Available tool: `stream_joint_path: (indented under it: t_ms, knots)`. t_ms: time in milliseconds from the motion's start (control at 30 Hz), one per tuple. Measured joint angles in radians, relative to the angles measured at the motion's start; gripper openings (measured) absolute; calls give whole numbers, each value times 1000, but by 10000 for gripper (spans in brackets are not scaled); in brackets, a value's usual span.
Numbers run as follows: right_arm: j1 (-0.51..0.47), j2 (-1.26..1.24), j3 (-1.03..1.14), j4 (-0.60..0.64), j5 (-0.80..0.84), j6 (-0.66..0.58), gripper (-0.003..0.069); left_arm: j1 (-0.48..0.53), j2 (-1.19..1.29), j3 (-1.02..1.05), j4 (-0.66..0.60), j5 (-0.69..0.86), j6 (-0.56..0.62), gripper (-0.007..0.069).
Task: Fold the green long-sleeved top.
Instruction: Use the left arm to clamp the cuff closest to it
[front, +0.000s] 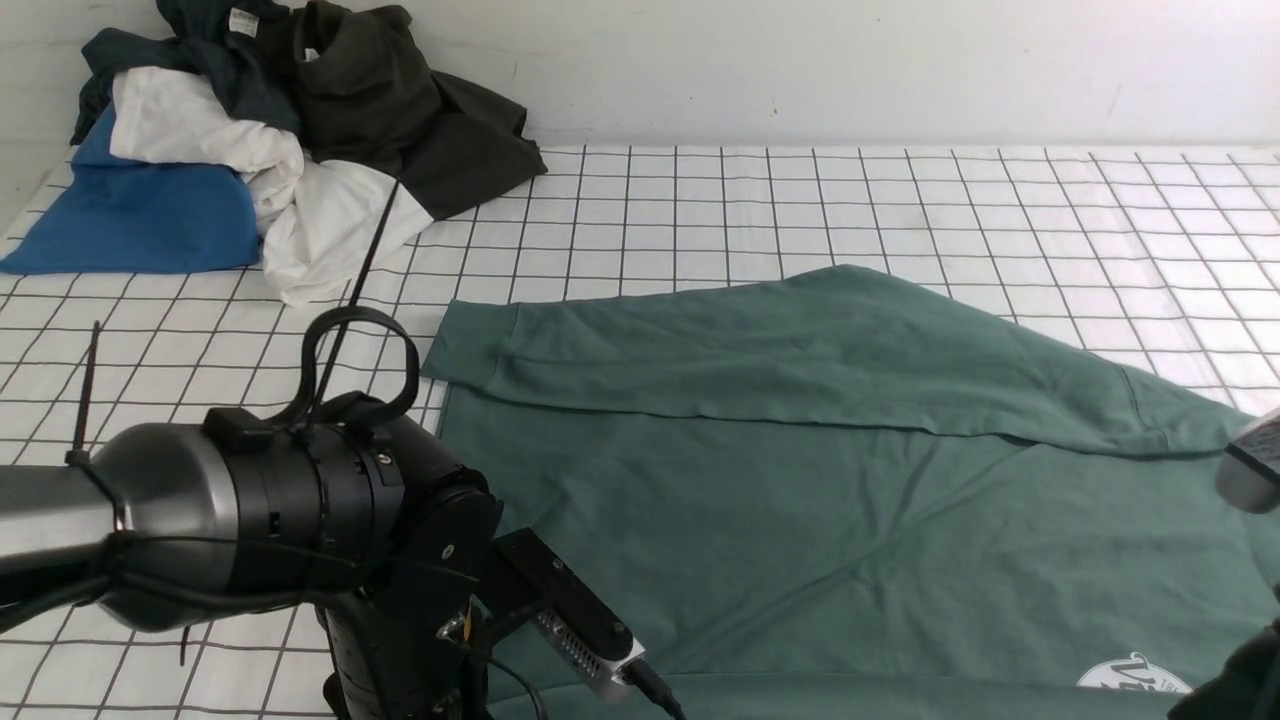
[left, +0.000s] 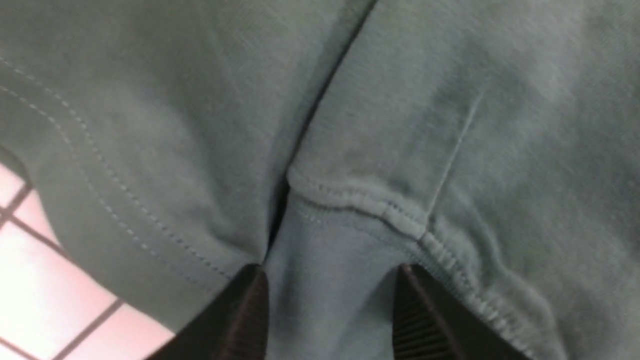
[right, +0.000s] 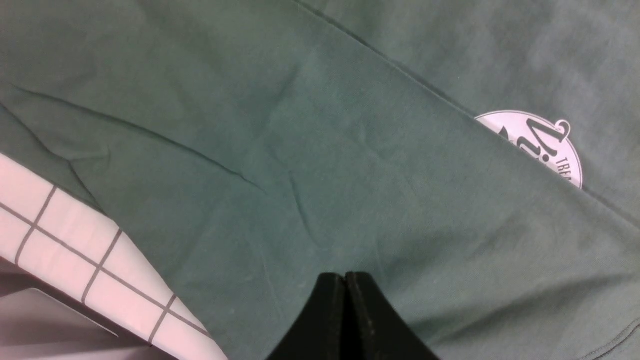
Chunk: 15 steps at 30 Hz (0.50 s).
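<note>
**Green top lies flat, one sleeve folded across it; left pincer part open, right pincer closed**

At the far left of the gridded table cover (front: 800, 200) we see a heap of other clothes against the wall: a blue garment (front: 130, 215), a white garment (front: 300, 210) and a dark garment (front: 400, 110) on top. They lie well apart from the work.

Nearer us, the left arm (front: 250, 510) reaches in over the near left corner of the green long-sleeved top (front: 800, 500). In its wrist view the left gripper (left: 330, 270) stands with its jaws part open. A stitched cuff (left: 335, 240) of the top sits in the gap between them, and we see no pinch on the cloth.

The top is spread flat across the middle and right of the table. One sleeve (front: 800, 340) lies folded across its far part, with its cuffed end pointing left. The round white logo (front: 1135, 675) shows at the near right, partly covered by a fold of cloth.

At the right edge only a small part of the right arm (front: 1250, 465) appears. Its wrist view shows the right gripper (right: 345, 275) with jaws pressed together and nothing between them, over plain green cloth near the logo.
</note>
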Motion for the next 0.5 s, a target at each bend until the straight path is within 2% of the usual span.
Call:
stream_joint_path:
  t_ms: [133,233,367,500]
  knots:
    - [0,0,0,0,0,0,-14,0,0,0,20,-14,-2,263]
    - [0,0,0,0,0,0,-14,0,4,0,52,-21,-11,145]
    - [0,0,0,0,0,0,-14,0,15,0,65,-23,-12,27]
    - [0,0,0,0,0,0,-14,0,16,-3,69,-22,-12,2]
